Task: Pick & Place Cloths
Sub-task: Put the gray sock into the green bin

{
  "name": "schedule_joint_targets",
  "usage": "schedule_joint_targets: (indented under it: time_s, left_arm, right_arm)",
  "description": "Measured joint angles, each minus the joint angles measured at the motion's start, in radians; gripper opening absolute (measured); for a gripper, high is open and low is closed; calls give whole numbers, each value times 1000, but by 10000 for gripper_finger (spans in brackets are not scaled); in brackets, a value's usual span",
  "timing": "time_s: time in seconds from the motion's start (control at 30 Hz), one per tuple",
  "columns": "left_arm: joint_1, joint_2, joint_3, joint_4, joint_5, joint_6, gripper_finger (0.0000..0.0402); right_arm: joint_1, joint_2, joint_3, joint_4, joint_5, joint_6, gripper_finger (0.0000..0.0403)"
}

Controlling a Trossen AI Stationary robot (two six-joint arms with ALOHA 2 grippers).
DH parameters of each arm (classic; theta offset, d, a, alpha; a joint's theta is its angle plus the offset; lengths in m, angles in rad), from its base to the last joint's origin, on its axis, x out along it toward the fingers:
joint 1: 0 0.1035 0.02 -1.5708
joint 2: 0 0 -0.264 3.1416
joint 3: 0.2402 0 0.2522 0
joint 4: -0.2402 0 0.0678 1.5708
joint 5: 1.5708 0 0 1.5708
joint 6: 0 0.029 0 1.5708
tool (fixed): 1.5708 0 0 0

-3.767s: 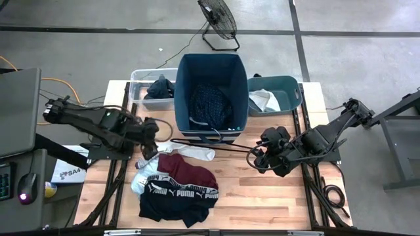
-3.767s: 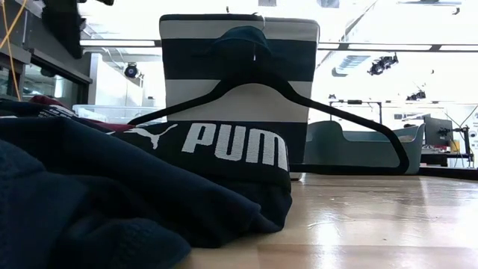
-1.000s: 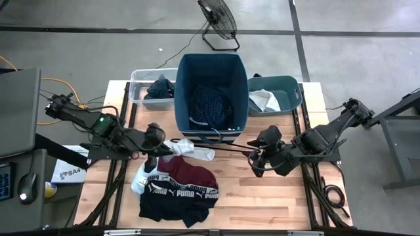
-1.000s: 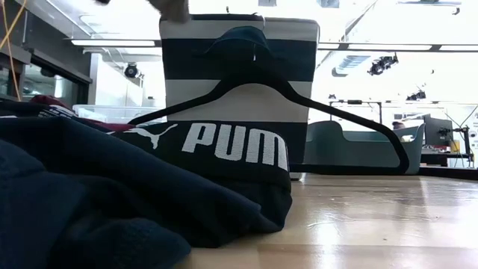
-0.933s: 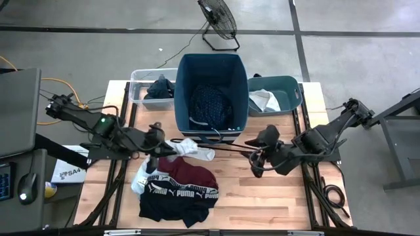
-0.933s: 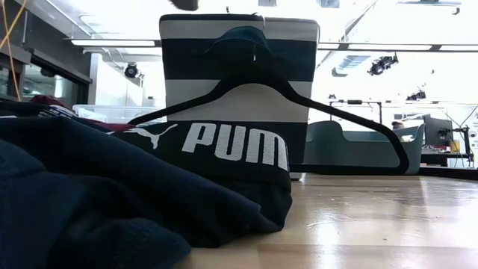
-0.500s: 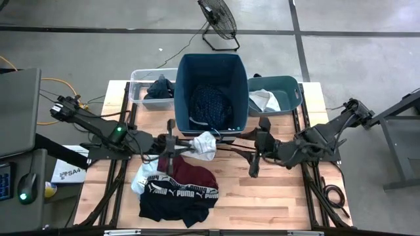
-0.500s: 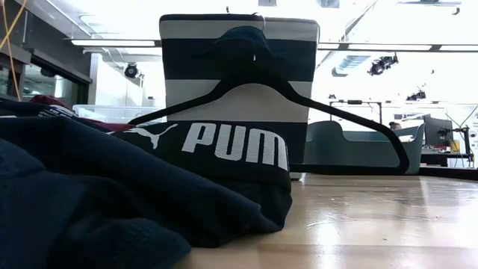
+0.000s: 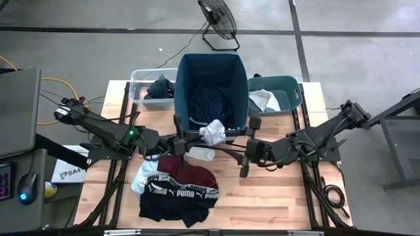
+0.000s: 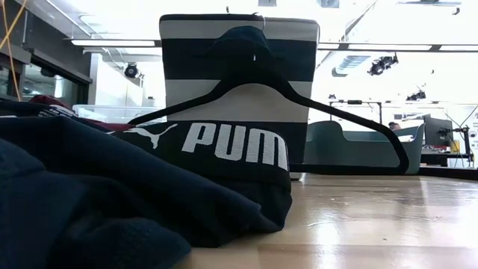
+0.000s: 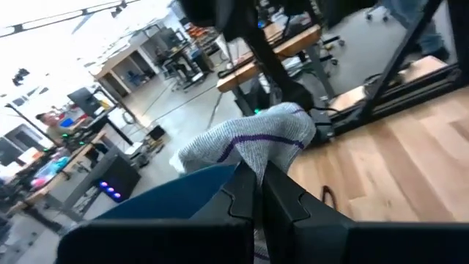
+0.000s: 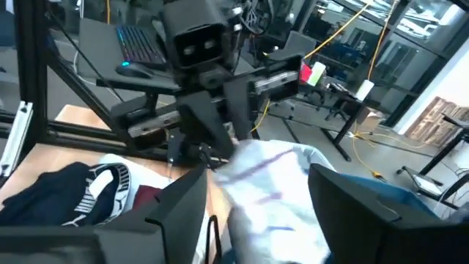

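A white-grey cloth (image 9: 212, 131) with a thin purple stripe hangs bunched in front of the tall navy bin (image 9: 186, 72), with my left gripper (image 9: 197, 137) shut on it. My right gripper (image 12: 264, 220) stands open at the cloth's right; I cannot tell whether its fingers touch the cloth (image 12: 272, 183). A navy dotted cloth (image 9: 210, 101) lies in the bin. The maroon cloth (image 9: 187, 172), the black PUMA cloth (image 9: 178, 194) and a pale blue one (image 9: 139, 181) lie piled on the table's near left. My left gripper pinches the cloth's near edge (image 11: 253, 158) between its two shut fingers. The fingers (image 11: 282, 202) lie about level and come from the table's left. The cloth bunches up beyond the fingertips, lifted off the table; a white end (image 9: 202, 155) shows below it.
A thin black hanger (image 10: 261, 93) leans against the navy bin's striped front. A clear bin (image 9: 139, 77) with a dark cloth stands at the far left. A teal bin (image 9: 289, 92) with a white cloth stands at the far right. The table's near right is bare wood (image 9: 275, 196).
My left gripper has rolled and moved toward the table's right and the navy bin, lifting the white-grey cloth off the table. My right gripper has rolled and moved toward the table's left, toward the cloth.
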Motion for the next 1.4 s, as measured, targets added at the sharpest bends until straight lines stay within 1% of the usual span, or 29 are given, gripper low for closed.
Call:
schedule_joint_targets:
  time_s: [0.2, 0.3, 0.4, 0.53, 0.67, 0.97, 1.1, 1.23, 1.4]
  left_arm:
    - [37, 0, 0, 1, 21, 10, 1]
    - [36, 0, 0, 2, 22, 12, 1]
    - [35, 0, 0, 2, 24, 18, 1]
    - [36, 0, 0, 0, 23, 18, 1]
    - [36, 0, 0, 0, 16, 18, 1]
    - [36, 0, 0, 0, 13, 18, 1]
    - [36, 0, 0, 0, 13, 18, 1]
    - [36, -1, 0, 0, 13, 18, 1]
    - [36, -1, 0, -1, 12, 18, 1]
  right_arm:
    - [-30, 39, 0, 124, -18, 33, 281]
    - [-63, 57, 0, 176, -19, 139, 296]
    - [-100, 70, 0, 185, -24, 281, 303]
    - [-146, 94, 0, 183, -105, 419, 302]
    - [-168, 109, 0, 181, -158, 494, 291]
    - [-178, 110, 0, 104, -145, 610, 254]
    - [-178, 110, 0, 70, -145, 652, 231]
    - [-178, 110, 0, 80, -144, 664, 204]
    - [-178, 109, 0, 89, -144, 665, 158]
